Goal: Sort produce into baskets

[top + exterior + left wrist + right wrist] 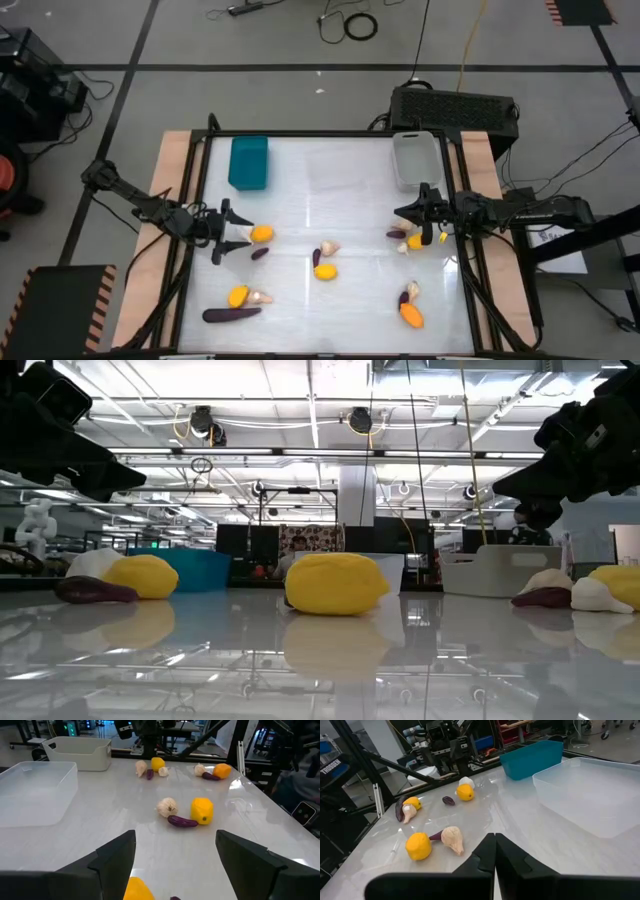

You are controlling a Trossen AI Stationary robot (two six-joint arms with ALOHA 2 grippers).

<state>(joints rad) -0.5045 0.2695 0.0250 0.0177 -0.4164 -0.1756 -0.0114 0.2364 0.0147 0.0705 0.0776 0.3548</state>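
Note:
Produce lies scattered on the white table. A yellow oval point(262, 234), a cream bulb point(465, 781) and a small purple piece point(259, 254) lie just in front of my left gripper point(226, 234), which hangs open above the table. Its fingers point(117, 855) point nearly level, with the yellow oval point(137, 890) lying just beyond their tips. My right gripper point(495, 850) is shut, hovering by a yellow, cream and purple cluster point(408, 240). More clusters lie mid-table point(325, 271), near left point(237, 296) with a long purple piece point(231, 314), and near right point(411, 316). The teal point(248, 162), clear point(340, 170) and white-grey point(414, 158) baskets stand along the far edge.
A black box point(455, 108) sits behind the table's far right corner. Wooden side rails point(175, 200) flank the table top. Open table surface lies between the clusters and the baskets.

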